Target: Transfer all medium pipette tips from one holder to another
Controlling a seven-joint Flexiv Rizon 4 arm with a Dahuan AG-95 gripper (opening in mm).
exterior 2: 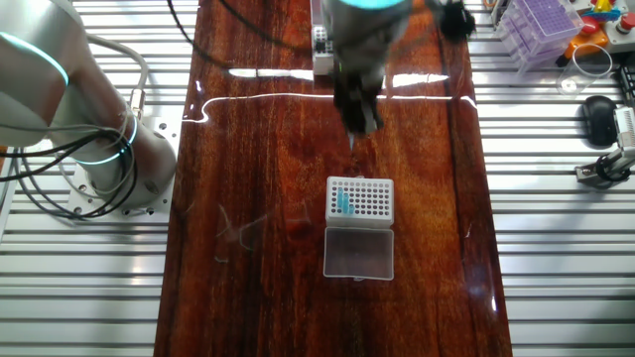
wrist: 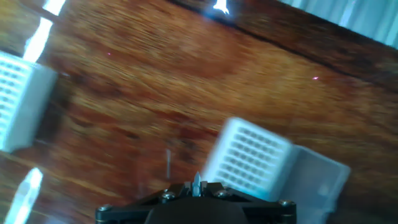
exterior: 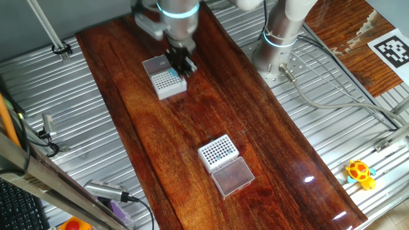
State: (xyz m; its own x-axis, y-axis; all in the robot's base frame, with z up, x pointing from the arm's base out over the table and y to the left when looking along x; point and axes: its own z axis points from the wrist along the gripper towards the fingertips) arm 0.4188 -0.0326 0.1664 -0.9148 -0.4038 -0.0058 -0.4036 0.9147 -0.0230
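Pipette tips [exterior: 219, 153] sit in the near box [exterior: 218, 152], well apart from the far box [exterior: 166, 82]. The gripper [exterior: 180, 64] hangs over the far box, pinching 1 tip [wrist: 196, 183]. Step: delivery. Next move calls for alignment above an empty hole.

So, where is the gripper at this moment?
In one fixed view the gripper hangs at the far end of the wooden table, just over the far white tip box, well away from the near box.
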